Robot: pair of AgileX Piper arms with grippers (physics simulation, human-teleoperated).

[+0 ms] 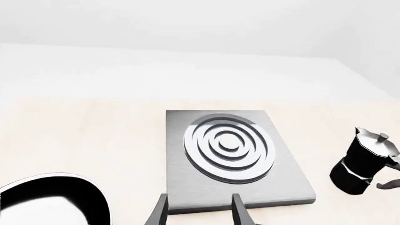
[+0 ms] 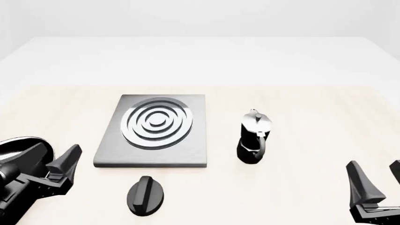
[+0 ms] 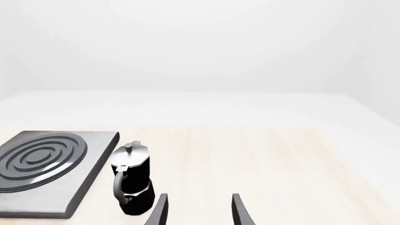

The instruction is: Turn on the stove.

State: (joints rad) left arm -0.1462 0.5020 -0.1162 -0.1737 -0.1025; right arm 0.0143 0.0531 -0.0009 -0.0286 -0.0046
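Observation:
The stove [image 2: 187,150] is a flat grey metal slab with silver concentric burner rings [image 2: 157,123], at the table's left centre. Its black round knob [image 2: 145,195] with a raised ridge lies on the table just in front of the slab. My left gripper [image 2: 53,161] is open and empty at the near left, left of the knob and apart from it. My right gripper [image 2: 377,176] is open and empty at the near right. The stove also shows in the left wrist view [image 1: 293,178] and the right wrist view [image 3: 93,159]. The knob is out of both wrist views.
A black-and-silver moka pot [image 2: 254,137] stands upright just right of the stove; it also shows in the left wrist view [image 1: 366,161] and the right wrist view [image 3: 132,185]. A black frying pan [image 2: 16,150] lies at the near left, behind my left gripper.

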